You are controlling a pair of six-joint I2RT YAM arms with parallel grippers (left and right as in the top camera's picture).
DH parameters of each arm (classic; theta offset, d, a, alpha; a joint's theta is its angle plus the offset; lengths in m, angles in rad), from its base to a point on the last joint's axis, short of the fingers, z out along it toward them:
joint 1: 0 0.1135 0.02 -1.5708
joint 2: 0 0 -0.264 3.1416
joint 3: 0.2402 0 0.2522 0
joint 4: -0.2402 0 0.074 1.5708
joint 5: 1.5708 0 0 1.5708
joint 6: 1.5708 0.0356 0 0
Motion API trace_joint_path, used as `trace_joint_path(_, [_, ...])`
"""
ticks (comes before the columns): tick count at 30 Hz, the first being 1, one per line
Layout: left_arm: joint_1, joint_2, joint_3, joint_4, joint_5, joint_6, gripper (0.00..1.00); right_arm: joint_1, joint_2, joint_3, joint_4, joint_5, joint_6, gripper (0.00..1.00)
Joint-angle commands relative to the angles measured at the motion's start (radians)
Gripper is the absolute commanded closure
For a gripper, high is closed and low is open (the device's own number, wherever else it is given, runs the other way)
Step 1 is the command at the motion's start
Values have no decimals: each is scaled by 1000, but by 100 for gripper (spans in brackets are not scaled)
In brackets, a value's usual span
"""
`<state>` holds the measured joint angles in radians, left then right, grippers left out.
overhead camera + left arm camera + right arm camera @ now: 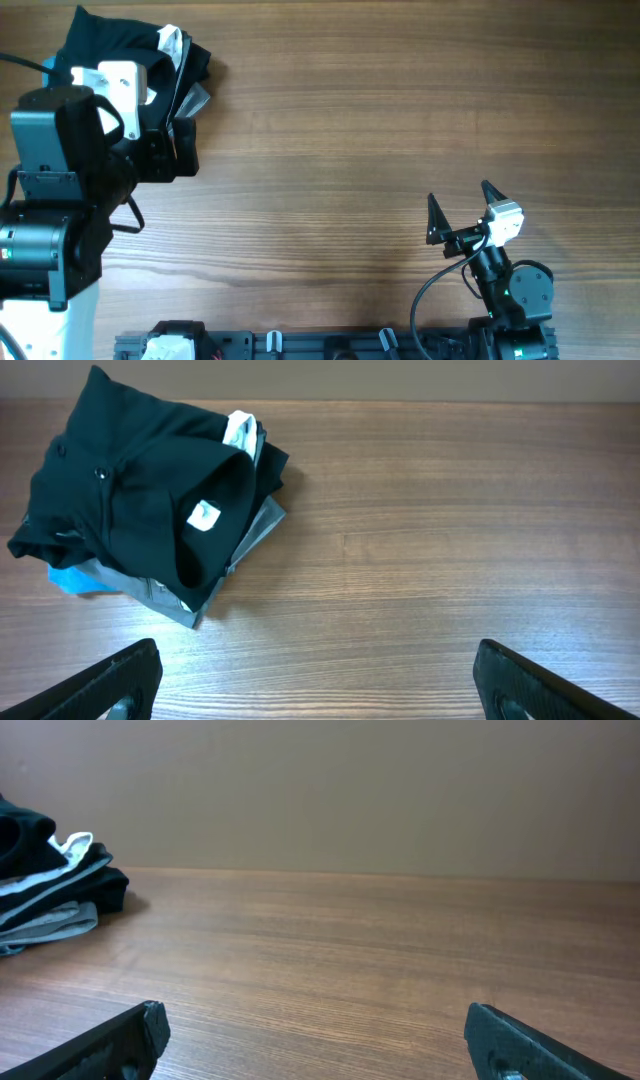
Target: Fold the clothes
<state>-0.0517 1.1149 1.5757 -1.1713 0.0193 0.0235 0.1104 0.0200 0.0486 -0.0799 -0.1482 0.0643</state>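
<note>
Black cloth, a crumpled T-shirt [130, 490], tops a pile at the far left corner of the wooden table [350, 120], over a grey garment [255, 525] and a blue garment [70, 580]. Just beside it, the left gripper [320, 685] is spread wide and empty. Near the right end of the near edge, the right gripper [460, 195] is also wide apart, holding nothing.

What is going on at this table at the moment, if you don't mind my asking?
Two robot arms are set up to fold clothes, but neither holds anything. The black T-shirt lies crumpled on top of a small pile, over a grey garment and a blue garment, at the far left of the table. The left gripper is open and faces the pile without touching it. The right gripper is open too, over bare wood on the right side.
</note>
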Motion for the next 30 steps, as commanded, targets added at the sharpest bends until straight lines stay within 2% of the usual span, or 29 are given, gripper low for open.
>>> trace_joint_path(1, [-5,0,2,3,-13,-9,0,1,-13,-6,8,11,17,0])
trace_joint_path(6, [8,-25,-5,-7,-81,-6,0,1,-13,-6,8,11,17,0])
trace_joint_path(8, [11,-101,-31,1,-92,-6,0,1,-13,-6,8,11,17,0])
trace_joint_path(9, [11,-160,-78,59,-80,-6,0,1,-13,-6,8,11,17,0])
trace_joint_path(13, [23,-403,-383,413,-62,-6,0,1,-13,-6,8,11,17,0])
trace_joint_path(16, [76,-624,-714,670,44,-6,0,1,-13,-6,8,11,17,0])
trace_joint_path(19, [103,-789,-939,780,114,-9,0,1,-13,-6,8,11,17,0])
trace_joint_path(23, [106,-1024,-1237,919,126,-63,0,1,-13,-6,8,11,17,0])
trace_joint_path(24, [106,-1112,-1376,992,127,-90,0,1,-13,-6,8,11,17,0])
trace_joint_path(29, [106,-1112,-1570,1186,142,-114,0,1,-13,-6,8,11,17,0])
trace_joint_path(30, [105,-1112,-1570,1158,144,-114,0,1,-13,-6,8,11,17,0])
